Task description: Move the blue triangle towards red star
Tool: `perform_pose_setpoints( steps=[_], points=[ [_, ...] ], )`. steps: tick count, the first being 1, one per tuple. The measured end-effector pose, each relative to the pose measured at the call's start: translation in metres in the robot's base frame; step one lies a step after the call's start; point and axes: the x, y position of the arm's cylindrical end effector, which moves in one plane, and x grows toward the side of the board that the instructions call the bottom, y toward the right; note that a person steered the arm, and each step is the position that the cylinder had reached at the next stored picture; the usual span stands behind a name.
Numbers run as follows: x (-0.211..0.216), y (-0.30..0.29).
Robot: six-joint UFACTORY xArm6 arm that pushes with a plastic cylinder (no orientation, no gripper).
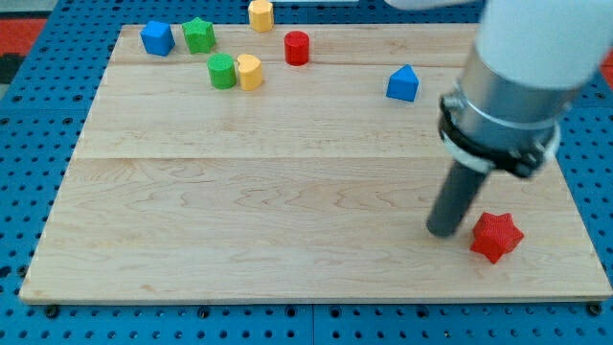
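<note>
Pale wooden board, planked and smooth, laid on a blue pegboard bench.

Item 1: small blue plastic triangle block, upper right of centre, standing alone with bare wood all round. Judged light, rigid and slick-based, likely to slide freely and to spin if struck off-centre. Nothing takes hold of it; contact is best made on its upper face, pushing toward the lower right.

Item 2: small red plastic star block, lower right, well apart from the triangle.

Item 3: my tip, end of a dark straight rod, resting on the board just left of the red star, a narrow gap showing between them; it carries nothing and has no opening to report.

Item 4: red cylinder, upper centre.

Item 5: yellow block touching green cylinder, upper left.

Item 6: second yellow block, top edge.

Item 7: green star-like block beside blue cube, upper left corner.

Containers: none present.
</note>
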Motion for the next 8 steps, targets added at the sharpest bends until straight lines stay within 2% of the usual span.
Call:
perform_pose_setpoints(
  steps=[1,2,3,4,5,6,7,8],
  points=[
    [-0.099,0.012],
    [-0.199,0.062],
    [-0.236,-0.001],
    [-0.14,-0.018],
    [-0.068,-0.006],
    [-0.135,-0.003],
    [-0.154,-0.026],
    [-0.09,-0.008]
  ],
)
